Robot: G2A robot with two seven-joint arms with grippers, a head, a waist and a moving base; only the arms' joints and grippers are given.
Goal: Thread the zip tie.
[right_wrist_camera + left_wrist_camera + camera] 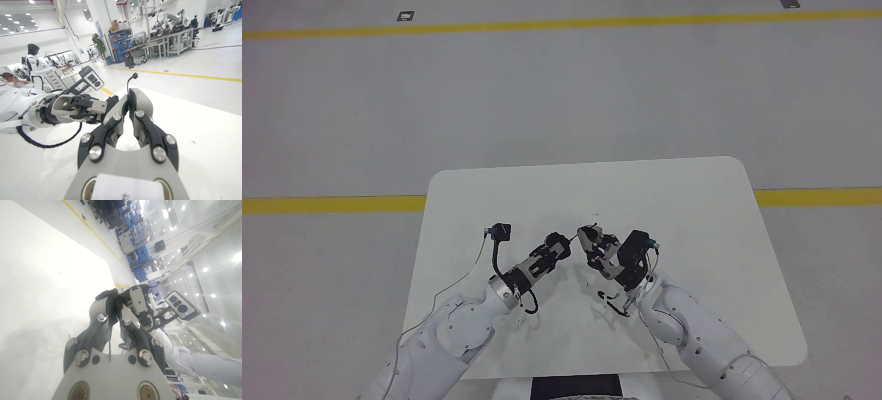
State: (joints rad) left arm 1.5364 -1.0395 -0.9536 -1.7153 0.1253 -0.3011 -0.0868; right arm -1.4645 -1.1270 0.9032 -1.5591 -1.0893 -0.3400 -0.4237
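Zip tie (128,84), thin and black, is held off the white table (712,200). It hangs over the half of the table farthest from the robot, a little toward the table's left edge from its middle.

The right gripper (129,103) has its fingers pressed together on the strap. A short length curves out past the fingertips and ends in the small square head, which stands free above the table.

The left gripper (113,295) is also clamped on a thin black strap. Its dark pads are closed on it, and the tail runs back between the fingers toward the palm plate.

From above, a fine dark line bridges the small gap between the two grippers. They meet tip to tip over the table, just beside each other; whether they touch cannot be told.

Both grippers sit well in from the table's far edge and from its two side edges. The near edge is farther off, and both arms cross over it. The table's corners are rounded.

A yellow floor line (332,204) runs out from under the table's side edges, and a second one lies well beyond the table's far edge
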